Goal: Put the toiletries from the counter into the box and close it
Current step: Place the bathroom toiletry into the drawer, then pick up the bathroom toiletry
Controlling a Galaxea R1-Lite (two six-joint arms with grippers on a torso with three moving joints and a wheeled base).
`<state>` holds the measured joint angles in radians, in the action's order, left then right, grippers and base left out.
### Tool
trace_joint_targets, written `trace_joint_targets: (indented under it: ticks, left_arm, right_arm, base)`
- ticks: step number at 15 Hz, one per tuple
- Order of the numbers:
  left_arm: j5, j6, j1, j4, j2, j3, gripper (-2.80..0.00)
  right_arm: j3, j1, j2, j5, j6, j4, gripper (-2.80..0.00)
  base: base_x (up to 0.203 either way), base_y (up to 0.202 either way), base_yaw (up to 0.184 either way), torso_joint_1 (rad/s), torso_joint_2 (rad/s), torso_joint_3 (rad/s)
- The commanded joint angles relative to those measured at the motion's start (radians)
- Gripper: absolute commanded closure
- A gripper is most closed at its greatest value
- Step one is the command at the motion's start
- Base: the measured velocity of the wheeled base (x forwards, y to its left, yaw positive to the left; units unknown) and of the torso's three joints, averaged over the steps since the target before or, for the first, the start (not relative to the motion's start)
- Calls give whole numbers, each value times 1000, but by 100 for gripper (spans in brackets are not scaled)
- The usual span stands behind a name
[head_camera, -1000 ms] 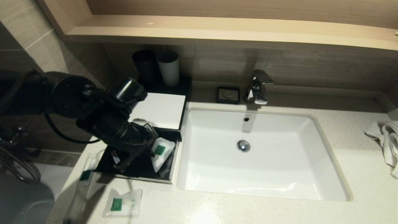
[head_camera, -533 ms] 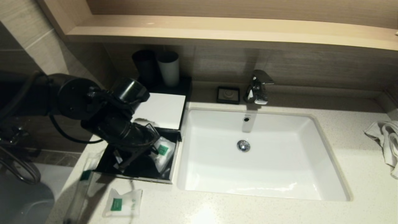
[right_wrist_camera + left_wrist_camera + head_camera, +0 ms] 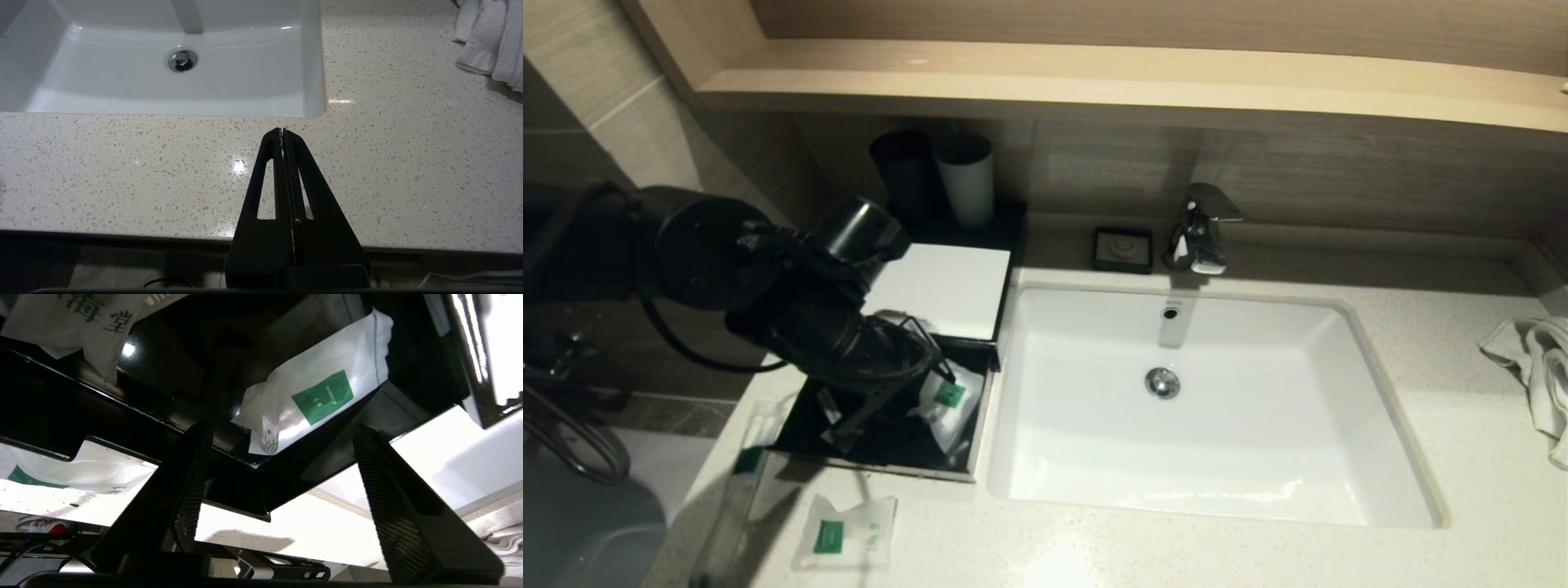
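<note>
The black box [image 3: 882,469] stands open left of the sink, its drawer pulled out from under the flat white top. A white packet with a green label [image 3: 947,402] lies inside it, also seen in the left wrist view [image 3: 318,400]. My left gripper [image 3: 841,420] hovers over the box's front part, open and empty [image 3: 282,433], above the box wall [image 3: 229,494]. A second white packet [image 3: 845,531] lies on the counter in front of the box, and a long clear packet [image 3: 747,457] lies at the box's left. My right gripper [image 3: 282,132] is shut over the front counter, outside the head view.
The white sink [image 3: 1388,408] takes up the middle of the counter, with a faucet [image 3: 1201,229] and a black soap dish [image 3: 1123,249] behind it. Two cups [image 3: 964,180] stand behind the box. A white towel [image 3: 1535,367] lies at the far right.
My left arm has shifted slightly over the box. The packet inside the box has settled a little. The right arm has not moved.
</note>
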<state>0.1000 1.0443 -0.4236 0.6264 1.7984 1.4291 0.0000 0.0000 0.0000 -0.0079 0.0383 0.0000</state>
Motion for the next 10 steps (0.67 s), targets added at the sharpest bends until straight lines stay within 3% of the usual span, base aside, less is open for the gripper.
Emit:
trace_joint_targets:
  ticks: [1, 6, 7, 10]
  left_arm:
    - [-2, 4, 0, 5, -33, -2, -280]
    - [-8, -46, 2, 25, -129, -21, -280]
    - [-10, -57, 2, 35, -150, -26, 0]
    - [-21, -113, 2, 97, -216, -45, 0]
  right_arm:
    - [0, 0, 0, 0, 0, 0, 0]
    - [0, 0, 0, 0, 0, 0, 0]
    - [0, 0, 0, 0, 0, 0, 0]
    - [0, 0, 0, 0, 0, 0, 0]
  base:
    - [0, 0, 0, 0, 0, 0]
    - [0, 0, 0, 0, 0, 0]
    - [0, 0, 0, 0, 0, 0]
    - [0, 0, 0, 0, 0, 0]
